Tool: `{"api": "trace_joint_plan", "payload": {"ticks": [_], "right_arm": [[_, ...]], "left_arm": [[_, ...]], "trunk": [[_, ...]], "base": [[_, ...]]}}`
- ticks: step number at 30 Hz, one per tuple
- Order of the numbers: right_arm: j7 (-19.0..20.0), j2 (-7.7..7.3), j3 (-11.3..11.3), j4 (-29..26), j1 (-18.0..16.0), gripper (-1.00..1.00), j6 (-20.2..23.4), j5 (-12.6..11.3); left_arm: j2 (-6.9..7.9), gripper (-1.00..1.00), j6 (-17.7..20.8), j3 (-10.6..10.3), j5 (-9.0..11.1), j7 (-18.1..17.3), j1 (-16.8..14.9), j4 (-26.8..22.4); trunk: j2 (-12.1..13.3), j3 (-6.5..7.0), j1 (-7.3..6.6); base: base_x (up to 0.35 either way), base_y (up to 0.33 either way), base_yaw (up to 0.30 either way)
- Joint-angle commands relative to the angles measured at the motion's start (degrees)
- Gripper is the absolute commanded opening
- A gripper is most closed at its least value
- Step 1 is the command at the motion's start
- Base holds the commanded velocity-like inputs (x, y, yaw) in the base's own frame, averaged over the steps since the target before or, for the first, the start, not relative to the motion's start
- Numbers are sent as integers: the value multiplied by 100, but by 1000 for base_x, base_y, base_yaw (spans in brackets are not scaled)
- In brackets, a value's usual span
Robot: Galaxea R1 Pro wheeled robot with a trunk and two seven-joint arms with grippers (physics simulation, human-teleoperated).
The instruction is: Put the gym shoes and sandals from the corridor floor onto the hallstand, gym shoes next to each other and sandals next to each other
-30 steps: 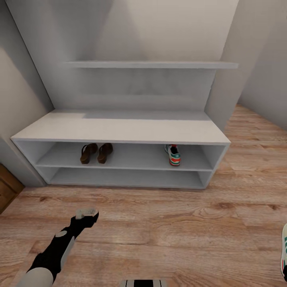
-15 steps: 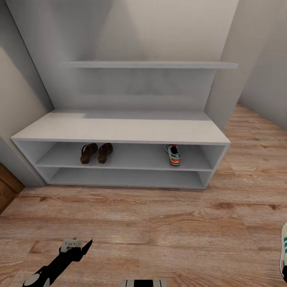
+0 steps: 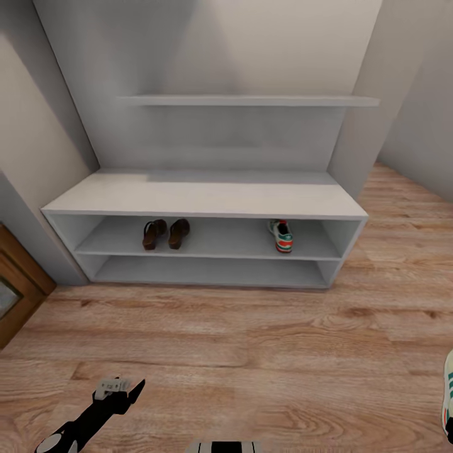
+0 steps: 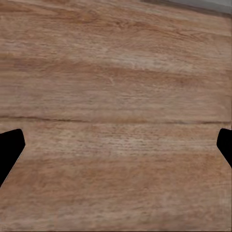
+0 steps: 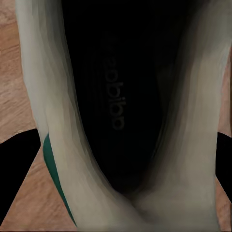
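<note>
Hanging low over the corridor floor (image 3: 251, 352) at the near left of the head view: the left gripper (image 3: 119, 391), dark arm slanting up from the bottom edge. Showing in the left wrist view, two black fingertips (image 4: 9, 147) far apart at opposite edges, nothing but bare wood planks (image 4: 116, 96) between them, so spread wide and holding nothing.

Looking straight down into a gym shoe (image 5: 121, 116) in the right wrist view, its dark insole and cream walls close up, a green stripe along one side, black fingers (image 5: 17, 164) flanking it on both sides; not telling clearly whether pressing on the shoe or merely straddling it. Peeking in at the lower right edge of the head view, a sliver of that cream shoe (image 3: 448, 402) with green and red marks, over the floor.

Standing farther off against the wall: the hallstand (image 3: 207, 201), pale grey, top bare. Sitting on its upper shelf tier toward the left, the two sandals (image 3: 166, 233), side by side and just apart. Resting on the same tier toward the right, well apart from the sandals, the other gym shoe (image 3: 281, 235). Running above the bench, one long grey wall shelf (image 3: 251, 100).
</note>
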Motion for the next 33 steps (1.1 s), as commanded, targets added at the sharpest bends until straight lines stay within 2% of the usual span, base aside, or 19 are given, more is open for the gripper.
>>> {"api": "trace_joint_plan", "payload": {"ticks": [1, 11, 26, 27, 31, 32, 33], "right_arm": [[-26, -1, 3, -14, -1, -100, 27, -48], [-26, -1, 2, 1, -3, -100, 31, -43], [-7, -1, 59, 122, -4, -100, 42, 25], [-6, 1, 99, 142, -2, -100, 42, 42], [-2, 39, 636, 195, -1, -100, 49, 145], [-3, 77, 1030, 184, -2, -100, 53, 167], [-5, 97, 1256, 172, -3, -100, 55, 176]], "left_arm": [[-4, 100, -13, 17, 4, -34, -5, 8], [4, 100, 6, 24, 7, -33, -4, 7], [4, 100, 21, 13, 30, -37, -4, 36], [7, 100, 20, 15, 30, -40, -4, 40], [16, 100, 18, 61, 31, -136, -4, 63], [24, 100, 15, 110, 28, -229, -4, 68], [29, 100, 8, 135, 25, -285, -4, 71]], "trunk": [[-2, -4, -4], [-2, -4, -4], [-2, -4, -4], [-2, -4, -4], [-2, -4, -4], [-2, -4, -4], [-2, -4, -4]], "base": [[-244, 218, 0], [-221, 232, 0], [-24, 300, 0], [-1, 300, 0], [0, 189, 0], [0, 85, 0], [0, 68, 0]]}}
